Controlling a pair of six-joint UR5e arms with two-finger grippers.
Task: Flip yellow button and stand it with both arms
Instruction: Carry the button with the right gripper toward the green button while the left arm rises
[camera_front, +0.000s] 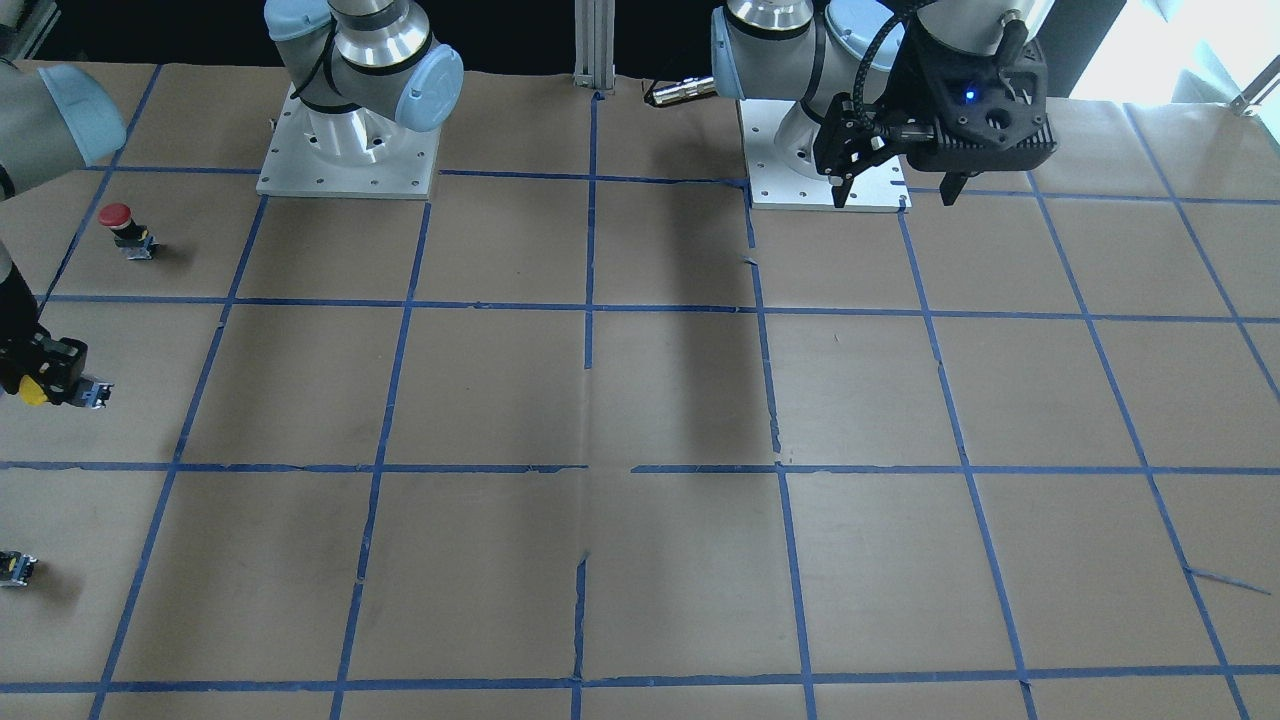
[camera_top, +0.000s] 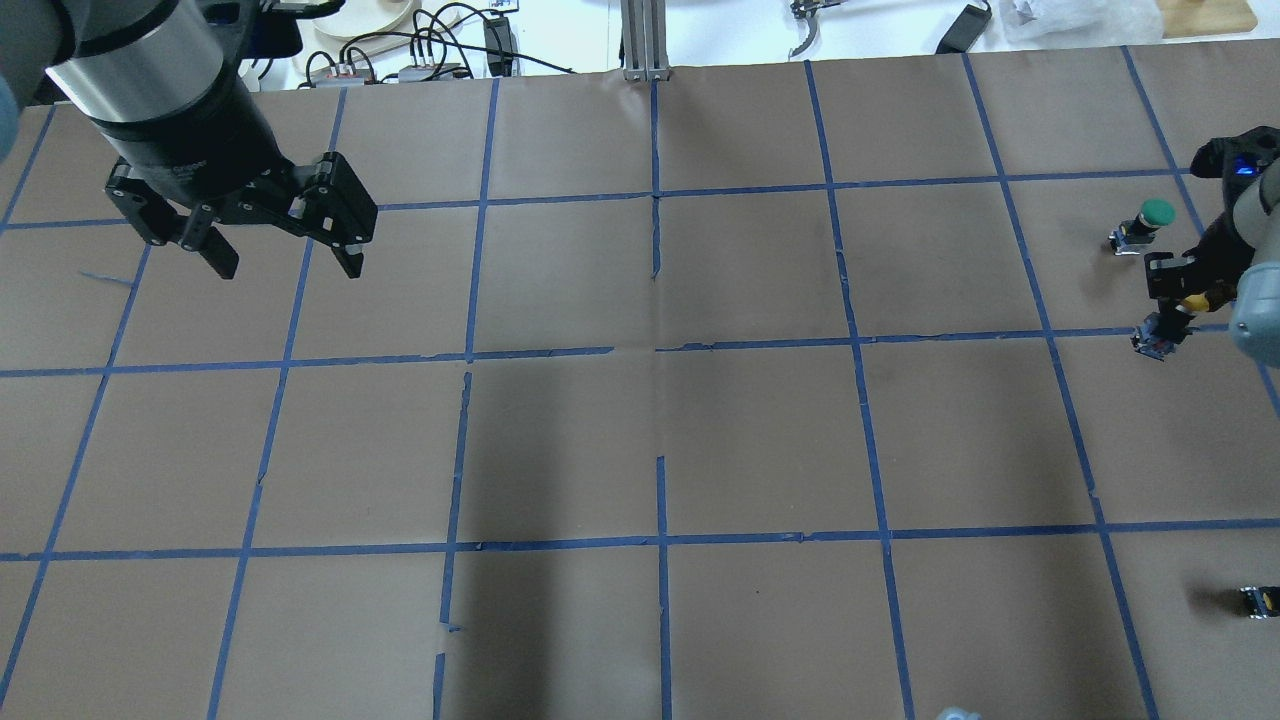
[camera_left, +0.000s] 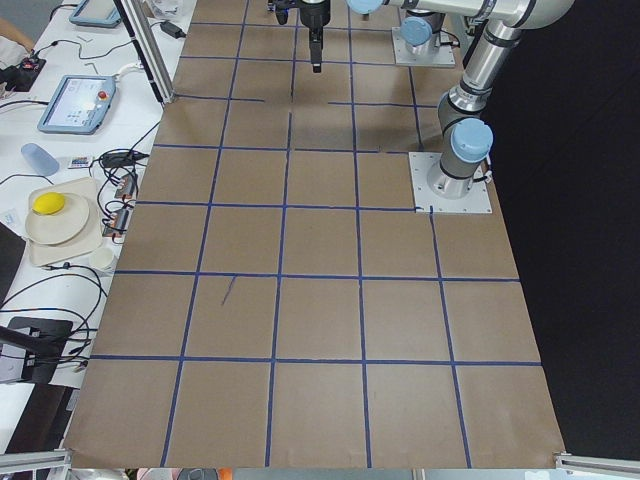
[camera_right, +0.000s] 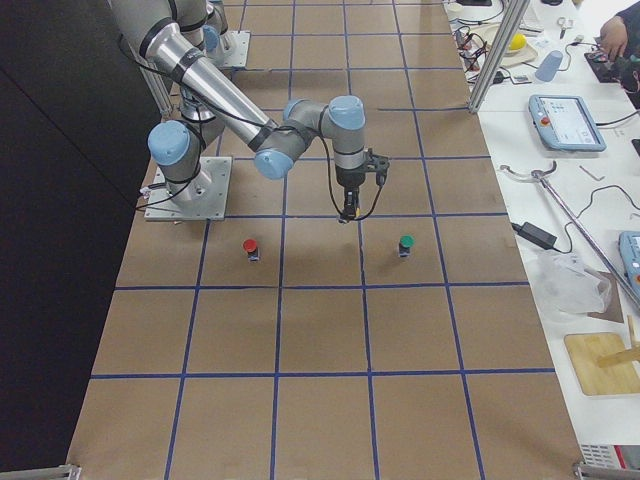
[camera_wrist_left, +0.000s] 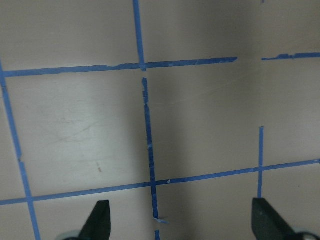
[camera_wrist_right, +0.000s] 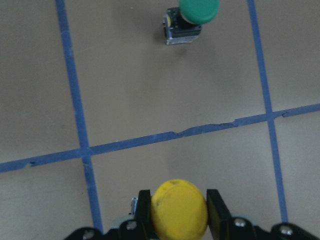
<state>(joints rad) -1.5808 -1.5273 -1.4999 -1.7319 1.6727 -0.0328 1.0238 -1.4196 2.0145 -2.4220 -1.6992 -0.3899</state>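
On my brown-papered desk, gridded in blue tape, sit a red-capped button and a green-capped button.

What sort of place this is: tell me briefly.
Probably a robotics lab: table taped into a blue grid, right arm bolted to it, teach pendant on the side bench.

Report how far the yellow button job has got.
Done: the right claw is shut on the yellow button, gripping its cap, with the body sticking out sideways. In hand: only that grasp; the left claw hangs open far across the table. Left: the flip with both arms, then standing the button upright.
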